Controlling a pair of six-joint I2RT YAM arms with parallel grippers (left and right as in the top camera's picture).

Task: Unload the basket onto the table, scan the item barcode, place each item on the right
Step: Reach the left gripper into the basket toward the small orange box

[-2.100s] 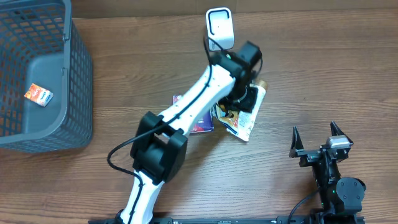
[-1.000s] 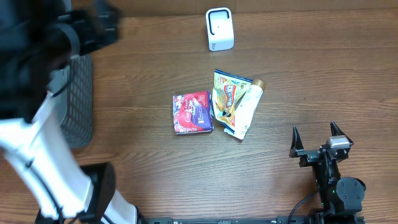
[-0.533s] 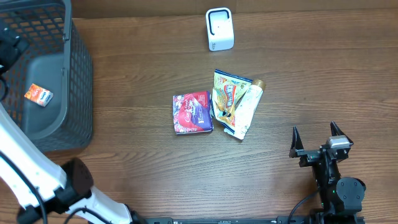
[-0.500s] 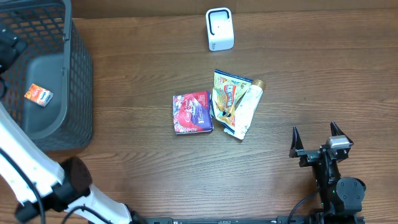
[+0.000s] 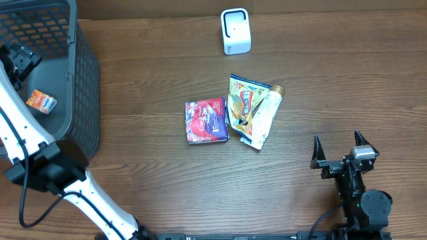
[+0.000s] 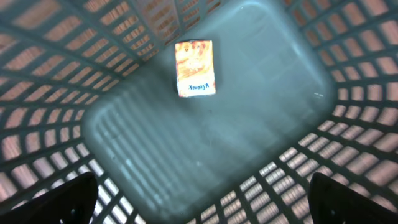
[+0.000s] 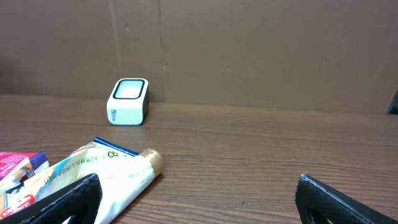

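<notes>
Left hand [image 5: 21,57] spread wide over the grey basket [image 5: 83,100], upper left; right hand [image 5: 339,150] also released, lower right.
I see an orange packet [image 6: 194,68] on the basket floor; pouch [image 5: 206,121], sachet [image 5: 241,100] and tube [image 5: 267,110] lie mid-frame on the dark wood-grain bench [image 5: 153,73], white scanner [image 5: 235,31] above, brown board wall [image 7: 249,50] behind.

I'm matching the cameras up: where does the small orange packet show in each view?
Overhead: orange packet far left, on the floor of the grey basket.
Left wrist: upper middle, lying flat on that floor.
Right wrist: not in it.
Shared landmark: the basket's mesh walls, in overhead and left wrist.
</notes>
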